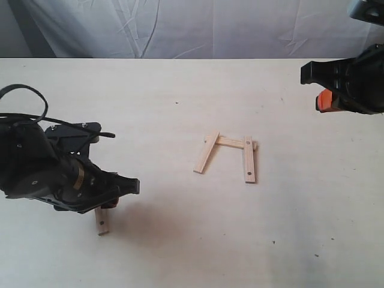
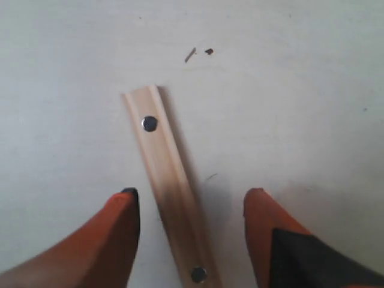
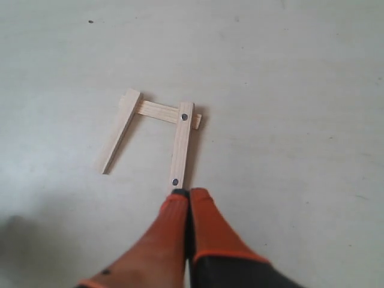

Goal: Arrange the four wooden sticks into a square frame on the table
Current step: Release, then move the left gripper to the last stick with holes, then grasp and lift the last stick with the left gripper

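Note:
Three wooden sticks lie joined in an open U at the table's point(image 1: 180, 252) middle: a slanted left one point(image 1: 206, 152), a far cross one point(image 1: 233, 143) and a right one point(image 1: 249, 159). The right wrist view shows the same three sticks point(image 3: 180, 147). The fourth stick point(image 1: 102, 222) lies apart at the front left. My left gripper point(image 1: 110, 205) is low over it. In the left wrist view this stick point(image 2: 162, 162) runs between the open orange fingers point(image 2: 123, 222), neither touching it. My right gripper point(image 1: 324, 99) hangs at the far right, shut and empty point(image 3: 191, 193).
A grey cloth backdrop point(image 1: 180, 27) hangs behind the table's far edge. Small dark specks point(image 2: 198, 54) mark the surface near the lone stick. Bare table lies between the lone stick and the U of sticks.

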Tool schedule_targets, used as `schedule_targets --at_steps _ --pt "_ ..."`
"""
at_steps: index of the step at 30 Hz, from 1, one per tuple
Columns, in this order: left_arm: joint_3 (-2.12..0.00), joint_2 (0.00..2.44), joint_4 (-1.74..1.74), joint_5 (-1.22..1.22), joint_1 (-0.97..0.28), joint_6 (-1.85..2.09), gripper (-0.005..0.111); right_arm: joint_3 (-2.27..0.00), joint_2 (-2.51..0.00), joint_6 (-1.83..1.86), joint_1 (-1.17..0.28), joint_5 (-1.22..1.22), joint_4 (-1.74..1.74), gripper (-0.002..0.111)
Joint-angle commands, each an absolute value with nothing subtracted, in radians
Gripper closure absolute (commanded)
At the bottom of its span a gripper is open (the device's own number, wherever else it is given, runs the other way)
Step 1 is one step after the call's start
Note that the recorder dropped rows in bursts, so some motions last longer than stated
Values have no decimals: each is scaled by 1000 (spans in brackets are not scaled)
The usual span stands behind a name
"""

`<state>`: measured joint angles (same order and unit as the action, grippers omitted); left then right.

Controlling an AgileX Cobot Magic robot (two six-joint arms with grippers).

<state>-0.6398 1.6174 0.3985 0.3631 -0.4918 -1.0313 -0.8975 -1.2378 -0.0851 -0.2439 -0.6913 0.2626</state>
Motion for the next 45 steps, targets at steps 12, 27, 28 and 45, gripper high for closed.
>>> schedule_targets --at_steps 12,27,28,45 --pt "-634 1697 467 312 -491 -1103 55 -893 -1232 -79 -239 -684 261 108" --pt "-634 1727 500 297 -491 -1085 107 -893 -1232 -79 -239 -682 261 108" --pt "-634 1720 504 278 -491 -1044 107 -893 -1232 -79 -239 -682 261 108" --pt "-1175 1690 -87 569 -491 438 107 -927 -1210 -15 -137 -704 256 108"
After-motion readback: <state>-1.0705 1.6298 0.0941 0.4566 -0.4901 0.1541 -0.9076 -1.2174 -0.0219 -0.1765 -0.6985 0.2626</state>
